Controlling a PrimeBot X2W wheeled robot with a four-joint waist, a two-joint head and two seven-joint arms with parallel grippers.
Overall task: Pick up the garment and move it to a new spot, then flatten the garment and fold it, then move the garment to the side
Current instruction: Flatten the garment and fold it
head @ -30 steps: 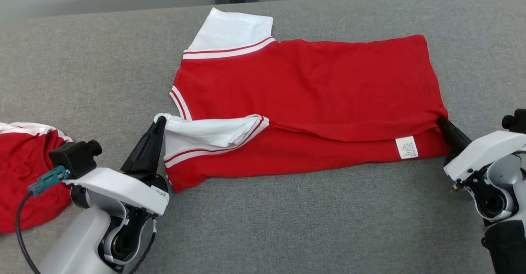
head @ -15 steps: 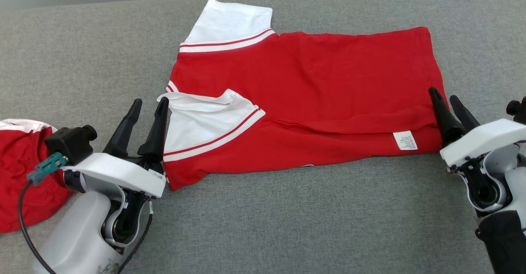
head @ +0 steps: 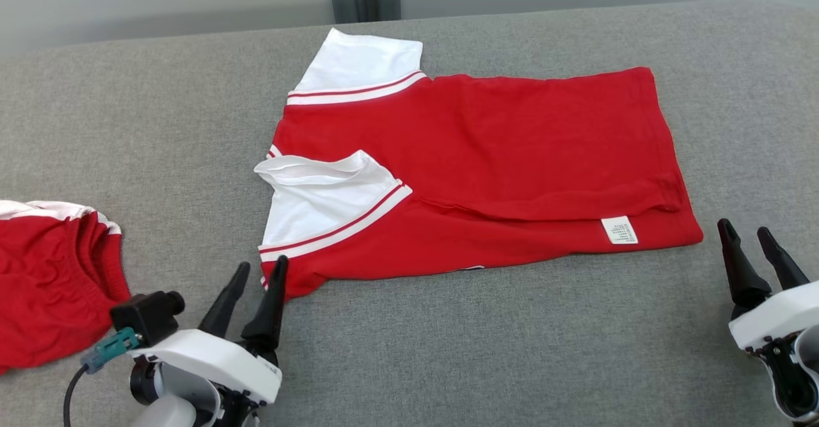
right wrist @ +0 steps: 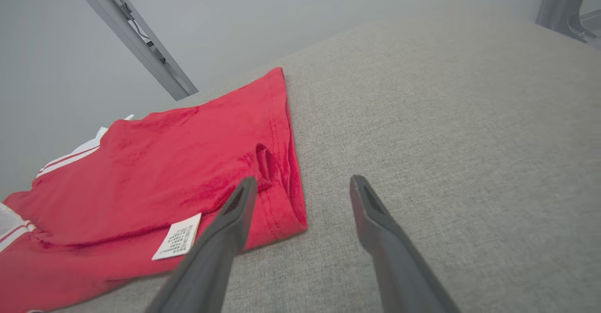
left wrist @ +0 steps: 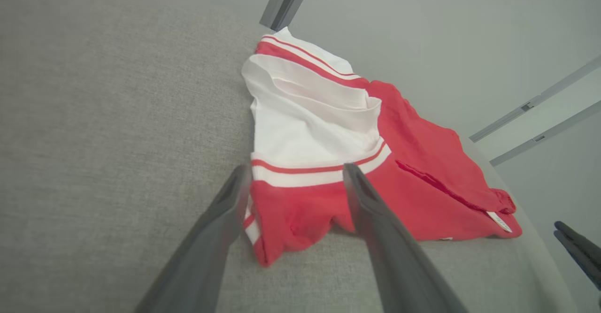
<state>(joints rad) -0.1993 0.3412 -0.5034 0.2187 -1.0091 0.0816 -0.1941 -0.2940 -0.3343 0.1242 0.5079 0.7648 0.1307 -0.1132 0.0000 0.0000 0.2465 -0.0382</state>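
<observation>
- Lying with its near long edge folded over, the shirt (head: 486, 152) is spreading on the grey surface (head: 448, 350), just ahead of both pairs of jaws and between them.
- The left gripper (head: 262, 262) is standing with its jaws open and is holding nothing. Its right fingertip is sitting just beside the shirt's near corner, below the white sleeve (head: 320, 203); I cannot tell if it is touching.
- The right gripper (head: 743, 226) is also showing jaws apart and empty. The hem corner with the label (head: 619, 230) is lying just to the left of them, not touching.
- I am judging that the grippers are waiting at the two ends because a long fold needs both ends carried together, so the cloth is not twisting.
- The sleeve is lying over the red body, probably to make a narrow rectangle. Its edge is puffing up a little and may need pressing.
- A second red garment (head: 51, 286) is lying well to the left of the left jaws, apart from the work.
</observation>
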